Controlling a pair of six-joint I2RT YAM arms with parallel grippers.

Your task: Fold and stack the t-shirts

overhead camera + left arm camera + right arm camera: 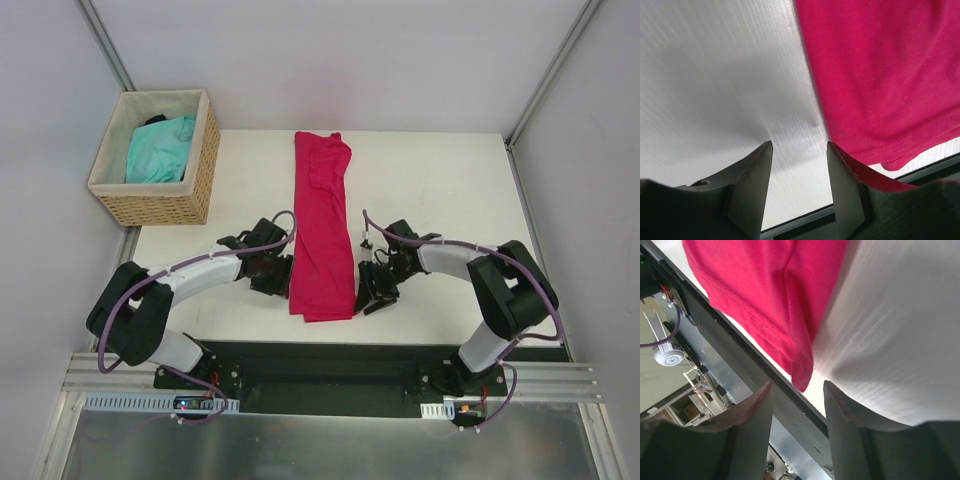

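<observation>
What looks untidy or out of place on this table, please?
The pink t-shirt lies as a long strip, but its far end is bunched and slightly askew. The turquoise t-shirt sits crumpled in the wicker basket, not yet folded.

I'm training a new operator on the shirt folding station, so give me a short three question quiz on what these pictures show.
1. True or false: the turquoise t-shirt lies in the wicker basket.
2. Pick one: the crimson-pink t-shirt on the table is A) spread flat with its sleeves out, B) folded into a long narrow strip, C) bunched into a ball.
3. Short answer: what do the jaws of the left arm and the right arm hold?
Key: 1 true. 2 B. 3 nothing; both pairs of jaws stand open, one at each side of the crimson-pink t-shirt's near end.
</observation>
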